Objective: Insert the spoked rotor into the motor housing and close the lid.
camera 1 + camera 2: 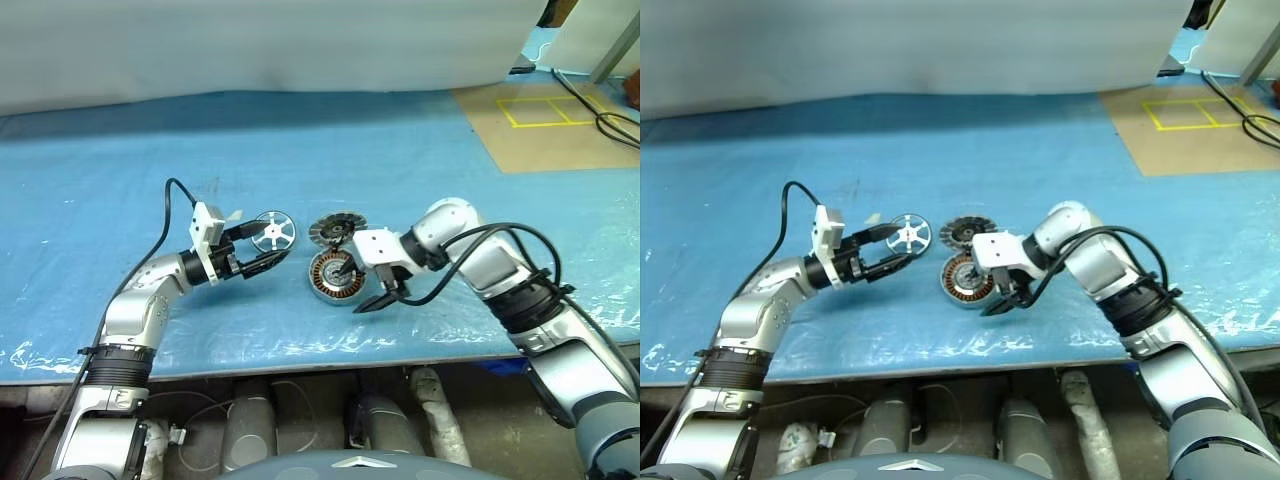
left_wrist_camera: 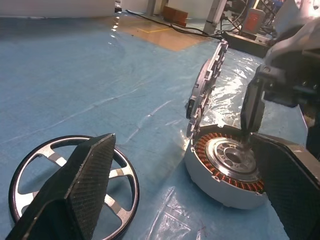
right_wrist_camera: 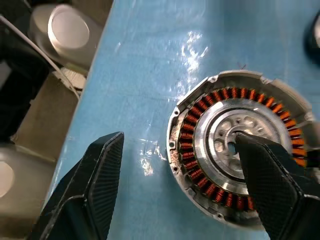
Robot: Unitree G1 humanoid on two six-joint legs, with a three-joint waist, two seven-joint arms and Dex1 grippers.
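Spoked rotor (image 1: 273, 232): we see it flat on the blue desk (image 1: 330, 150), between the spread fingers of the left claw (image 1: 262, 245). Motor housing (image 1: 333, 277): just beside, windings up. Lid (image 1: 337, 232): tilted on edge behind it. Right claw (image 3: 185, 185): spread over the housing, holding nothing.

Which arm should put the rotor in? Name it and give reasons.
Probably left. The left gripper is open beside the spoked rotor, which lies on the table, unheld. The right gripper, open, hovers over the motor housing.
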